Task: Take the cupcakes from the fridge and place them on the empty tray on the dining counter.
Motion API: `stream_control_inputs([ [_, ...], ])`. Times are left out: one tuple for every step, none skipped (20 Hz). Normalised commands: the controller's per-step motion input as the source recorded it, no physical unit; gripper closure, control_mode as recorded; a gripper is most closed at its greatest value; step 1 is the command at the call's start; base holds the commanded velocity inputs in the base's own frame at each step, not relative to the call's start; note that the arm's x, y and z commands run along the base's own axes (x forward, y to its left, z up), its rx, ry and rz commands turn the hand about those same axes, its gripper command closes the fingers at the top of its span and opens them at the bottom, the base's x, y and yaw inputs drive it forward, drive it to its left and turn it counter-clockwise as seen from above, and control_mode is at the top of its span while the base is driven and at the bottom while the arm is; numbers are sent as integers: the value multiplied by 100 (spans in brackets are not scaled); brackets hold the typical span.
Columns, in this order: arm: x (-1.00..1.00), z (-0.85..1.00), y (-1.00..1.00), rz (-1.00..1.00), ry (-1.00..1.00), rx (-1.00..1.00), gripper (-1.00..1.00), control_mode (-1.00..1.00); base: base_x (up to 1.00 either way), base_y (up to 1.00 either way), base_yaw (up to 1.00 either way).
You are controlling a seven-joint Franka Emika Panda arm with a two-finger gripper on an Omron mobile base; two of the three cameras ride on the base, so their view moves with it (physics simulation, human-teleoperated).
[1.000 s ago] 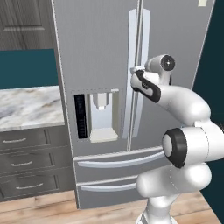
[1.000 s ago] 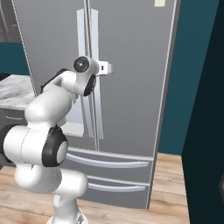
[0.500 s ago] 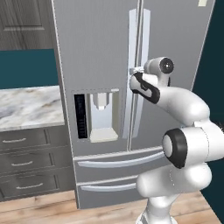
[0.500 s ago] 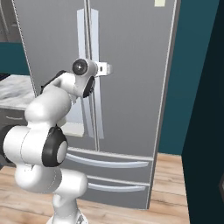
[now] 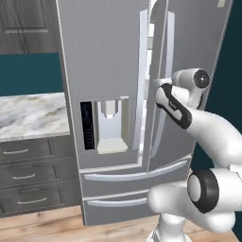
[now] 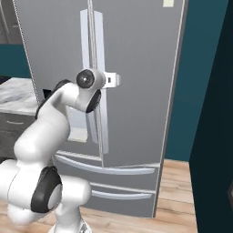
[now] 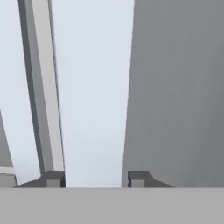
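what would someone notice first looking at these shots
The tall grey fridge dominates the scene, its right-hand door swung slightly ajar so a bright strip of white interior shows at the centre seam. The white arm reaches up from the base with its gripper at that door's long vertical handle. Left of the fridge sits a marble counter over dark grey drawers.

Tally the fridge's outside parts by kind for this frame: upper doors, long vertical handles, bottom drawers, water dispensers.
Upper doors: 2 (left, right)
Long vertical handles: 2 ()
Bottom drawers: 2 ()
Water dispensers: 1
Total: 7
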Motion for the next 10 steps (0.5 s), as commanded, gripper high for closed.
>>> stream_control_inputs([
  [-100, 0, -79, 0, 0, 1, 100, -100, 0, 0, 0],
  [-99, 0, -79, 0, 0, 1, 100, -100, 0, 0, 0],
  [-99, 0, -79, 0, 0, 1, 100, -100, 0, 0, 0],
  [-99, 0, -79, 0, 0, 1, 100, -100, 0, 0, 0],
  [-100, 0, -80, 0, 0, 1, 100, -100, 0, 0, 0],
  [-98, 0, -79, 0, 0, 1, 100, -100, 0, 0, 0],
  [-96, 0, -78, 0, 0, 1, 100, -100, 0, 0, 0],
  [-99, 0, -78, 0, 0, 1, 100, -100, 0, 0, 0],
  [-99, 0, -76, 0, 0, 1, 100, -100, 0, 0, 0],
  [-97, 0, -75, 0, 0, 1, 100, -100, 0, 0, 0],
])
